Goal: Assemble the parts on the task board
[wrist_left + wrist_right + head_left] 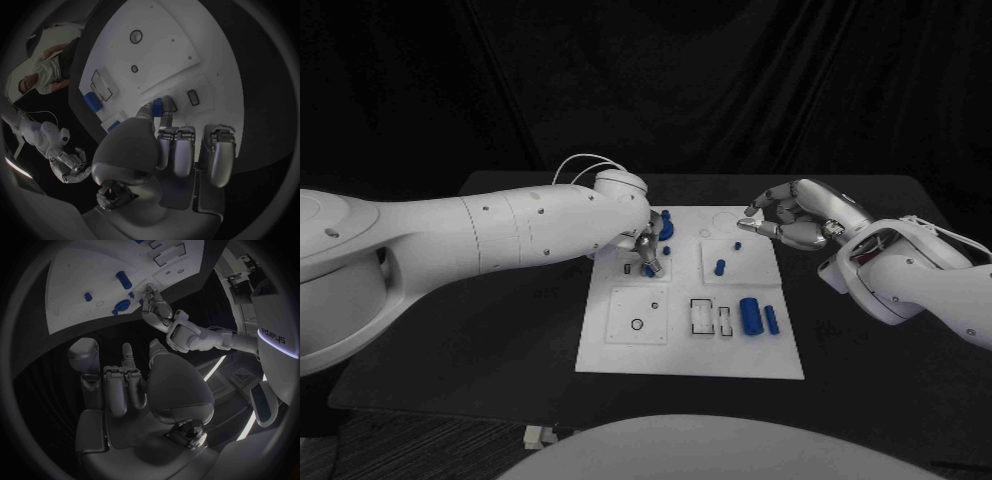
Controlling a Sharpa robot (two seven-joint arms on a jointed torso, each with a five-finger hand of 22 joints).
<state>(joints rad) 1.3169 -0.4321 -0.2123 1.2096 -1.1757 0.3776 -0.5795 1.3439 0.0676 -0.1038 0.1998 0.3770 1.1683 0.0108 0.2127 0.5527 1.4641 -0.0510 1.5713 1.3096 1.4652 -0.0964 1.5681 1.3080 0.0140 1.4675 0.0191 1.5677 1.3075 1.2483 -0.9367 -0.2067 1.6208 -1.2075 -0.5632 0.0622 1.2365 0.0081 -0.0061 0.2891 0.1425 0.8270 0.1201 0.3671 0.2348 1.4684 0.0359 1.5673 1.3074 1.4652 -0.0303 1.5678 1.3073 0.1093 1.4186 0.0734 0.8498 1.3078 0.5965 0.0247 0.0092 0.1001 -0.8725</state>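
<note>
The left hand pinches a small blue part at the task board's far left corner; a tilt could jam or drop it. The right hand, curled and empty, hovers off the board's far right edge.

A black table stands before seemingly dark curtains.

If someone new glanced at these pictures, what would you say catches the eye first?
First the white task board in the middle of the black table, dotted with small blue parts. Next the left hand, down over the board's far left area and pinching a blue piece at its fingertips. The right hand hovers at the board's far right corner, fingers curled, holding nothing.
</note>
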